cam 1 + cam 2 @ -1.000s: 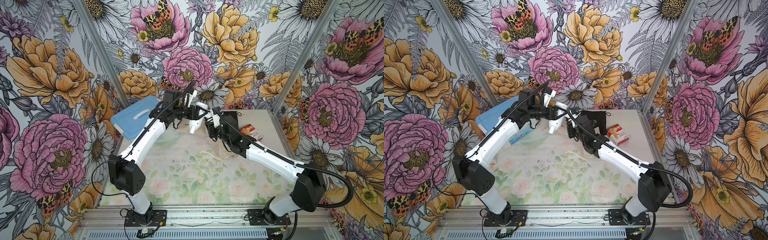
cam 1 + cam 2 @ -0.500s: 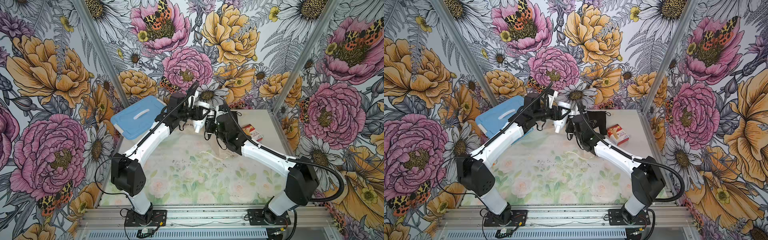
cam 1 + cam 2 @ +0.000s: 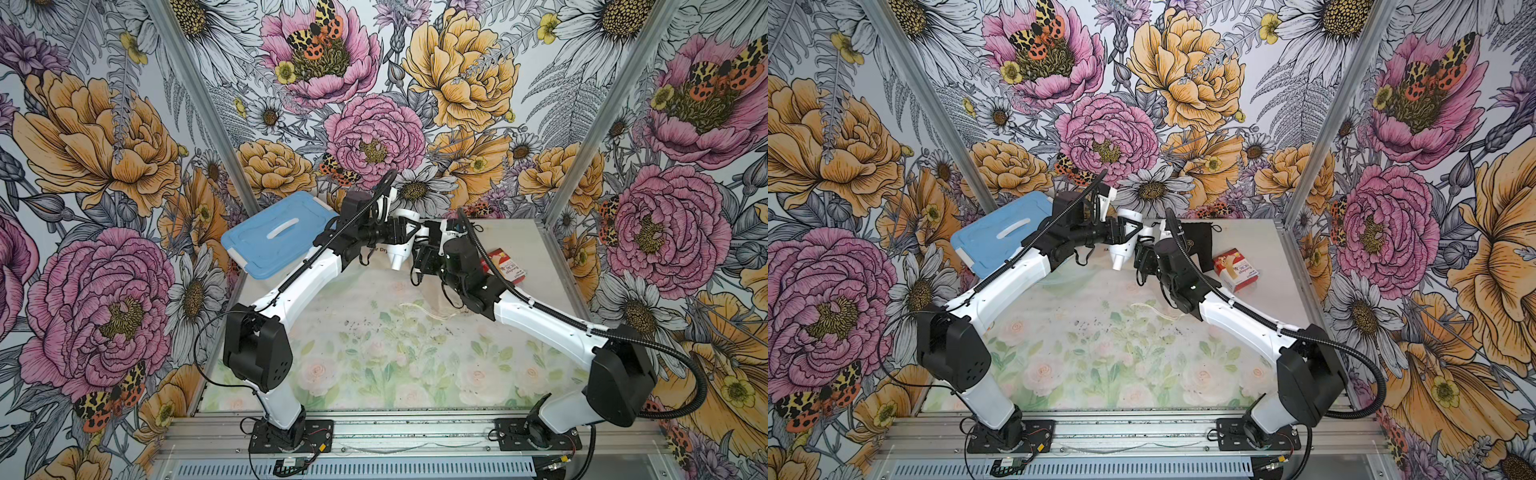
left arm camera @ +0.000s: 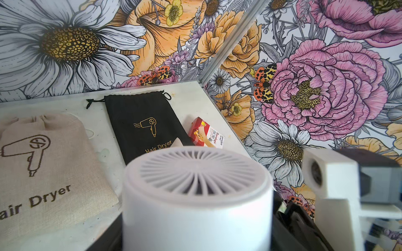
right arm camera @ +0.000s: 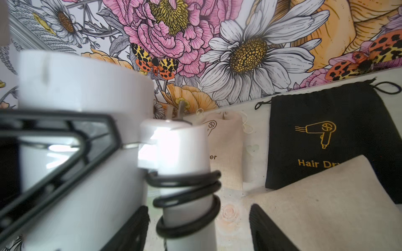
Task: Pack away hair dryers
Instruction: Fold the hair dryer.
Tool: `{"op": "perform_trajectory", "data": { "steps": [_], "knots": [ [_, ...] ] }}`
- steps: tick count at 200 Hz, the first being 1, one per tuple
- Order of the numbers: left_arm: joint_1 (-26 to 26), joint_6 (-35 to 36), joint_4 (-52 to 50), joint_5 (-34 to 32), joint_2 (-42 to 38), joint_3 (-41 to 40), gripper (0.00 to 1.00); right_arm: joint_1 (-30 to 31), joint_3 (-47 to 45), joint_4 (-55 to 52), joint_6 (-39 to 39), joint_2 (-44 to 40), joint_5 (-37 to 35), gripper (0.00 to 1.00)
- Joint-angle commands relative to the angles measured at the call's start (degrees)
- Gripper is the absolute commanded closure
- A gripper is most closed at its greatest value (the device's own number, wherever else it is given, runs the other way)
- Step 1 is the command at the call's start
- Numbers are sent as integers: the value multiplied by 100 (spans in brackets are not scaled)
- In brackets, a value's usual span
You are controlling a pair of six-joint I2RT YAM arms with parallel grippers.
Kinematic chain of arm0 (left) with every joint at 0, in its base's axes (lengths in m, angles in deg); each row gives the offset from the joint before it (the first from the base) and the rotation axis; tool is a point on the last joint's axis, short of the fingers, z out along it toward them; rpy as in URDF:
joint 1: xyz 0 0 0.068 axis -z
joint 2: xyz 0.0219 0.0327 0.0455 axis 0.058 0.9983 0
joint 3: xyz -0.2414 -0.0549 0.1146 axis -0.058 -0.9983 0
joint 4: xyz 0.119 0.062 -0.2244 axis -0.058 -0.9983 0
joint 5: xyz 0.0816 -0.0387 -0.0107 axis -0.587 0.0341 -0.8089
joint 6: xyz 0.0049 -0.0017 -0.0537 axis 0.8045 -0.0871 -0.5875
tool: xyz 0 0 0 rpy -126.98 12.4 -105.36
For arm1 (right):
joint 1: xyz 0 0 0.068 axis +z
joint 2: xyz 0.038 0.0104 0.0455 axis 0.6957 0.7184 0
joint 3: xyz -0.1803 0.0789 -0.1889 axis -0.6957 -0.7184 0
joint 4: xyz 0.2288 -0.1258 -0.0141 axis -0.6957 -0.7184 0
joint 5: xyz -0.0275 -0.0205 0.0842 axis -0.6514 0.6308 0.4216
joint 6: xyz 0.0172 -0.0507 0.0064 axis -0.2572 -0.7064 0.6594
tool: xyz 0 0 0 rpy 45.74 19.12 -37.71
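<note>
In both top views the left gripper [image 3: 401, 235] is clamped on the fat body of a white dryer [image 3: 398, 257]. The dryer hangs in the air over the far middle of the table [image 3: 519, 237], nose down. The right gripper [image 3: 424, 246] sits just right of it, by the handle. A blue box [image 3: 270, 241] is far left. A red box [image 3: 1235, 270] is far right.

In the left wrist view the dryer's round vent [image 4: 195, 180] is very close. Past it a black pouch [image 4: 141, 121] and a beige pouch [image 4: 43, 163] lie flat on the table.

In the right wrist view the handle [image 5: 182, 147], with black cord [image 5: 189, 193] wound round it, stands between the right gripper's fingers [image 5: 132, 226]. They are apart and do not squeeze it. A second beige pouch [image 5: 326, 195] lies partly over the black pouch.

I think the step is bringing this dryer to a pouch. The pouches look flat and shut. So next the free right gripper should pull one mouth open. Then the left one can lower the dryer in, nose first. The cord might catch on the rim.
</note>
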Motion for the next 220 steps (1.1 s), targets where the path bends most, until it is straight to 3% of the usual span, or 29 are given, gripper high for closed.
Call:
{"op": "perform_trajectory", "data": {
  "steps": [1, 60, 120, 163, 220],
  "knots": [
    [-71, -135, 206, 92, 49, 17, 66, 121, -239, 118, -284, -484, 297, 27],
    [-319, -145, 166, 147, 28, 11, 66, -302, -1046, -166, -404, -1374, 109, 28],
    [-109, -201, 153, 216, -275, -205, 65, -1147, -884, -37, -500, -668, 973, 28],
    [117, -190, 162, 162, -281, -182, 65, -1096, -711, 500, 33, -131, 1456, 30],
    [199, -216, 247, 214, -40, -35, 65, -461, -913, 1333, 973, 28, 1497, 31]
  ]
}}
